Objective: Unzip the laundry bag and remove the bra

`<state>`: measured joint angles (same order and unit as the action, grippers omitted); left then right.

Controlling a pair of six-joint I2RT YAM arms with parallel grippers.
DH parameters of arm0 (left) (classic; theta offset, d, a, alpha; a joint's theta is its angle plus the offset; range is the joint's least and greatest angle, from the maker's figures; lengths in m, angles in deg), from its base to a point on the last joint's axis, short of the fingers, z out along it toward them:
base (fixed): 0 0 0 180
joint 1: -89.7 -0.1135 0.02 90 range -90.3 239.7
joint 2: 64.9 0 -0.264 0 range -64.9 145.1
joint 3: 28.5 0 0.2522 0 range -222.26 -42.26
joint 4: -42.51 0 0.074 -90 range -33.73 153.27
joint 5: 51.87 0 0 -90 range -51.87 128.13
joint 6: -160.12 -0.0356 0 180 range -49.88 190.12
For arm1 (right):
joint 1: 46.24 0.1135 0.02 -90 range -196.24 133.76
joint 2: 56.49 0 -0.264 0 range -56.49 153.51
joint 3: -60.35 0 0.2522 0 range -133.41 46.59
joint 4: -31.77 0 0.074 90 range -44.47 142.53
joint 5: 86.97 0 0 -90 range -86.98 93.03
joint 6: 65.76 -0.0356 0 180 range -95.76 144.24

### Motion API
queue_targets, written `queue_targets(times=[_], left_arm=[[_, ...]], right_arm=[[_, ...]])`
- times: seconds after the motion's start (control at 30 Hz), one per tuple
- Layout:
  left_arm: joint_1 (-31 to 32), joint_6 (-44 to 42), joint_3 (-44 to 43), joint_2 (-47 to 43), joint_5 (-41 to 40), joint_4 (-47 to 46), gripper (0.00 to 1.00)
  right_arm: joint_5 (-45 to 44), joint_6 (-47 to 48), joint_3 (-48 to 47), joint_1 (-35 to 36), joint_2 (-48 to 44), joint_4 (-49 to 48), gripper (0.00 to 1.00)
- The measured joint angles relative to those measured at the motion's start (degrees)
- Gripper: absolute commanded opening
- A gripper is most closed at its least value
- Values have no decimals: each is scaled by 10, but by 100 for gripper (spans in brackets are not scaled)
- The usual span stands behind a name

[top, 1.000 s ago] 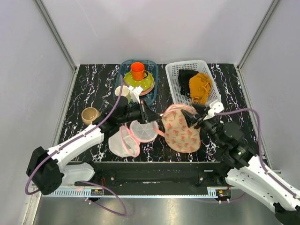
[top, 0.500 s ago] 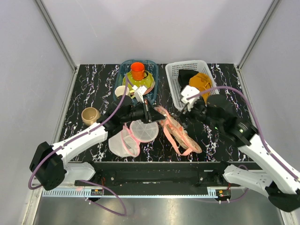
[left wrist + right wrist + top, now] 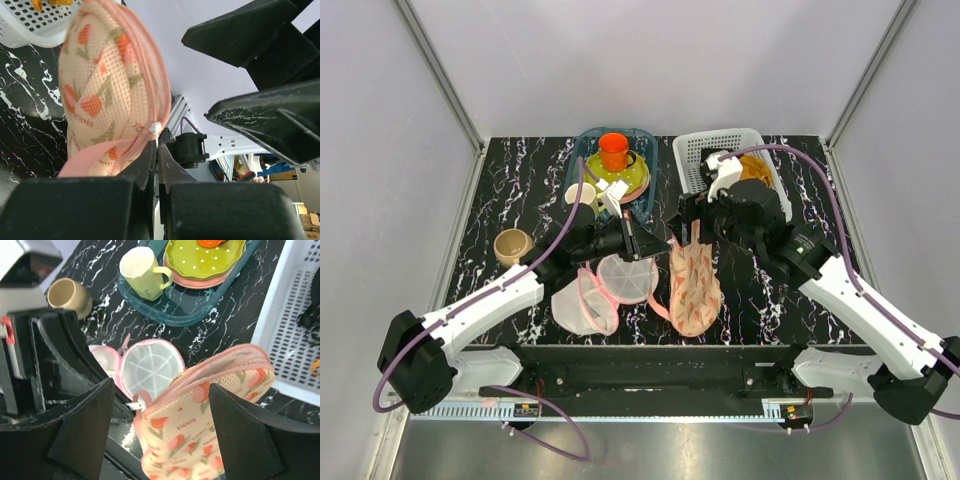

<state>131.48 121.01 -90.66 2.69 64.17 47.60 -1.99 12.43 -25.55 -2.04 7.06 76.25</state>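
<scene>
Tiny lettering on the laundry bag [image 3: 200, 425]: I cannot read it. Peach mesh, red-green print, pink zip edge. Left gripper [image 3: 156, 150] pinches the zip pull [image 3: 156, 129]; right gripper [image 3: 160, 430] fingers stand apart.

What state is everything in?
laundry bag: folded shut, contents hidden.
left end effector: shut on the laundry bag's zip pull.
right end effector: open, over the laundry bag.
round mesh pouch: open, halves spread.
orange cup: upright on plates.
yellow mug: upright in tray.
</scene>
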Motion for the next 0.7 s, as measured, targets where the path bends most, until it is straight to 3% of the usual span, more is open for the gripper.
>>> queue_targets(times=[0.27,0.43,0.53,0.63,0.7], left_arm=[[0,-1,0,-3,-6,1,0],[0,-5,0,-11,-8,2,0],[0,-6,0,-11,-8,2,0],[0,-10,0,-11,-8,3,0],[0,-11,0,-11,-8,4,0]], right_arm=[[-31,-138,-17,0,51,-9,88],[-59,-192,-7,0,54,-10,85],[-58,-208,0,0,62,-12,74],[-55,-217,5,0,73,-14,56],[-54,-222,9,0,77,-15,33]])
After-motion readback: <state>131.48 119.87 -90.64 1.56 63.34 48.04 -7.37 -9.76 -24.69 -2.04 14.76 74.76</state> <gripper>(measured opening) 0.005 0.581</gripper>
